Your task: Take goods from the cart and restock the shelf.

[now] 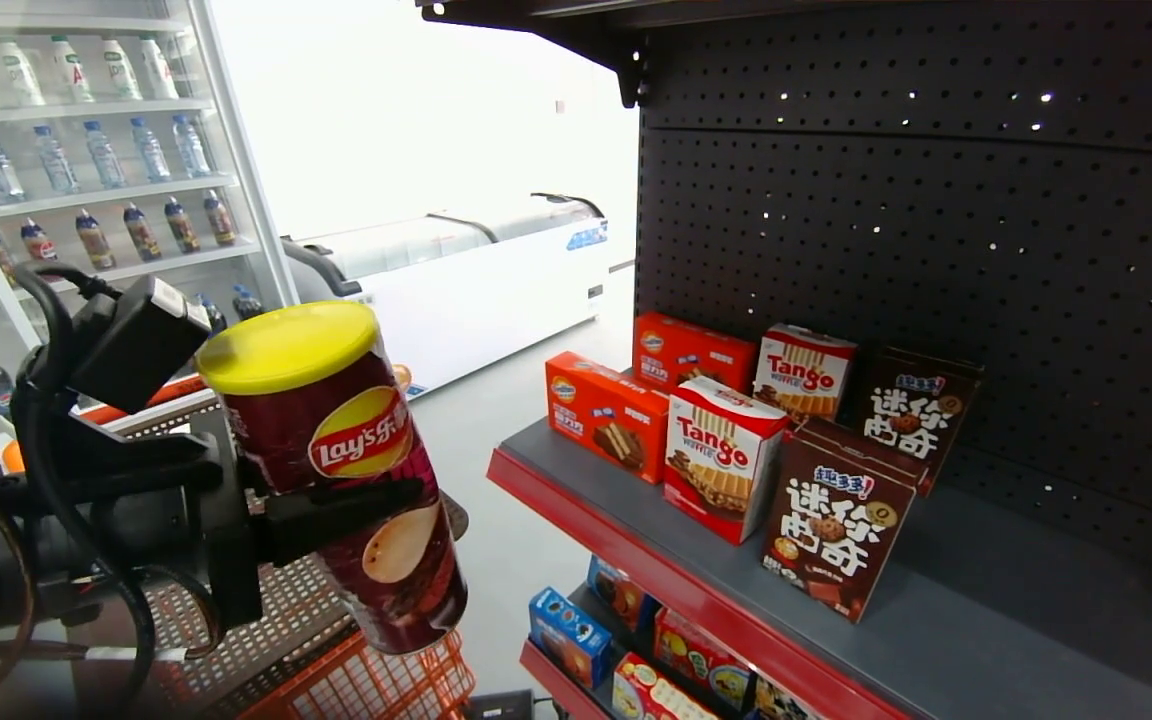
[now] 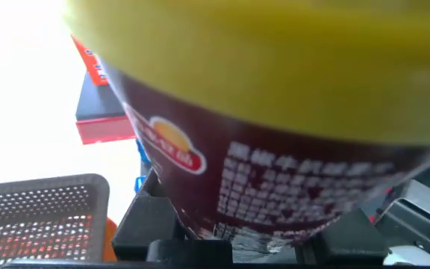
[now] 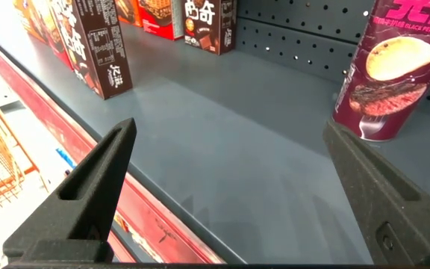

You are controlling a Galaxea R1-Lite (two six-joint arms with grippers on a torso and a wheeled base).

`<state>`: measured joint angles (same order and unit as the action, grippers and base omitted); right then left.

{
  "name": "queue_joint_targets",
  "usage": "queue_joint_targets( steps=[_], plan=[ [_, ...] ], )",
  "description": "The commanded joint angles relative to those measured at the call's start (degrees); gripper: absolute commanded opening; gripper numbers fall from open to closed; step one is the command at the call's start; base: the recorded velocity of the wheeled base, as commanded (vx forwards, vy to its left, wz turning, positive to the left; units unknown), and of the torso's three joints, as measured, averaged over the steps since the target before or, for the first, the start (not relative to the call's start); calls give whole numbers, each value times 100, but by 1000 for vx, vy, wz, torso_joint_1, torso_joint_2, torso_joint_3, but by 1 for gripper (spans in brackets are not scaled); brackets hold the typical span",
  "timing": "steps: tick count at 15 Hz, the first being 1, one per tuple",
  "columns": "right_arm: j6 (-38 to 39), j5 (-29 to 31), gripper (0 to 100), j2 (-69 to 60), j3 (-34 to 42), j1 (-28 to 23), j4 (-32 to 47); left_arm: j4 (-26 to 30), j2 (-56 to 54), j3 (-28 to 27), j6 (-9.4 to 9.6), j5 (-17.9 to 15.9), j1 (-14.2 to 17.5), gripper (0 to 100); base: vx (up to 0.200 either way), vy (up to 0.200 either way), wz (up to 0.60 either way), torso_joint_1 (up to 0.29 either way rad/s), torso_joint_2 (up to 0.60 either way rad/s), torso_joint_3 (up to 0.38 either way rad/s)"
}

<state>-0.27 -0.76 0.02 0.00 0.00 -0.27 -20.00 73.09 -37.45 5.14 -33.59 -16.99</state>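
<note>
— Which step is in hand?

— The carry, I judge; the left gripper is clamped across the middle of a dark red crisp tube with a yellow plastic lid, a finger pressed on either side; the tube is tilted, lid leaning left, and held in the air at near left above the orange wire cart, well apart from the shelf.

— And the other arm?

— The right gripper hangs over the grey shelf deck with a red front edge, its fingers wide apart and holding nothing; a second dark red tube stands upright on that deck near the black pegboard back.

— Where might the held one go?

— The deck lies bare to the right of the brown biscuit boxes; the white-and-red wafer boxes and orange boxes crowd its left end.

— So the next move?

— Probably to swing the tube right and farther in, over the red edge; bring it upright; set its base flat on bare deck before letting go; a tall narrow tube set down tilted may topple, and it must pass clear of the box fronts.
</note>
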Motion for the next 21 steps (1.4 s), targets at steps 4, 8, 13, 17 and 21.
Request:
queue_joint_targets(
  steps=[4,8,13,17,21],
  plan=[
    [0,-12,100,-2,0,0,0,23,-32,300,-75,-342,-41,0,0,0,0,0,0,0],
    [0,-12,100,-2,0,0,-8,23,-50,431,-75,-755,-436,0,0,0,0,0,0,0],
    [0,-12,100,-2,0,0,-8,23,-120,431,-66,-1089,-595,0,0,0,-240,1,0,1],
    [0,-12,100,-2,0,0,-8,23,-111,431,-57,-1106,-744,0,0,0,-600,4,0,1],
    [0,-12,100,-2,0,9,0,23,-111,467,-57,-1115,-1008,0,0,0,-600,0,5,4]
  ],
)
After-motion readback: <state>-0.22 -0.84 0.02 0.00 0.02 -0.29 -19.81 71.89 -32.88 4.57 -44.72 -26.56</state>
